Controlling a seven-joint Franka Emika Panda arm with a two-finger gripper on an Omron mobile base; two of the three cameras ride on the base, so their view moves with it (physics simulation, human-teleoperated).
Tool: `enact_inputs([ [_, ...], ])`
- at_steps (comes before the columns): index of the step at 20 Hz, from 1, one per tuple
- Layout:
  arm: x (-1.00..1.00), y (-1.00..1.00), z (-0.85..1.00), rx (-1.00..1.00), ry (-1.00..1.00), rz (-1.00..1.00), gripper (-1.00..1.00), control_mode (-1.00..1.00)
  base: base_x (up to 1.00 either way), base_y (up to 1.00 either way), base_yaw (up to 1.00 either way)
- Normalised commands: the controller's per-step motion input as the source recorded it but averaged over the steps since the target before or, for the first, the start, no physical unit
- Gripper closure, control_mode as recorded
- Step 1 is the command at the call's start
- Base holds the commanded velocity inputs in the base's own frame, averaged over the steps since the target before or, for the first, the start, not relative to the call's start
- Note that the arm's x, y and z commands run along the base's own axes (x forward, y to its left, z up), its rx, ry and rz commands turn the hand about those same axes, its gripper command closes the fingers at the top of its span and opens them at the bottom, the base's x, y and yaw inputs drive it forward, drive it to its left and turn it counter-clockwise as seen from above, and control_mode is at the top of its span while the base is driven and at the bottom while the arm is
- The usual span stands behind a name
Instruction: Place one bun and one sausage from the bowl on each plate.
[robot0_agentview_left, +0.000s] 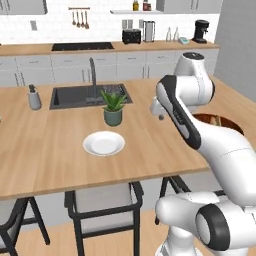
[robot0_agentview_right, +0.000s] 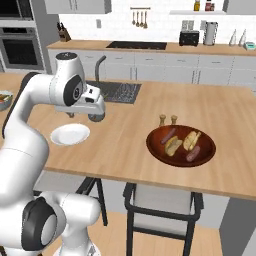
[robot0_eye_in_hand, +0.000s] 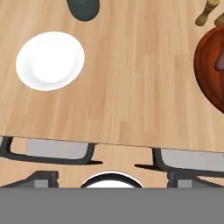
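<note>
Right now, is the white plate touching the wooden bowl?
Apart. The right base view shows the white plate and the wooden bowl lying separately, with a wide stretch of bare counter between them.

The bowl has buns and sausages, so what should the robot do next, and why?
Probably swing the gripper over to the bowl and come down on a bun. The plate is empty, and the food lies in the bowl.
</note>
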Motion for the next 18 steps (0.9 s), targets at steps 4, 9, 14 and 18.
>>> enact_inputs([
  [4, 0.25, 0.0, 0.0, 0.0, 0.01, 0.0, -1.0, -1.0, 0.73, 0.02, 0.0],
  [9, 0.83, -0.36, -0.07, 0.0, 0.01, -0.03, -1.0, -1.0, 0.0, 0.0, 0.0],
  [14, 0.5, -0.99, -0.26, 0.0, 0.0, -0.13, -1.0, -1.0, 0.0, 0.0, 0.0],
  [18, 0.18, -1.0, -0.36, 0.0, 0.03, -0.17, -1.0, -1.0, 0.0, 0.0, 0.0],
])
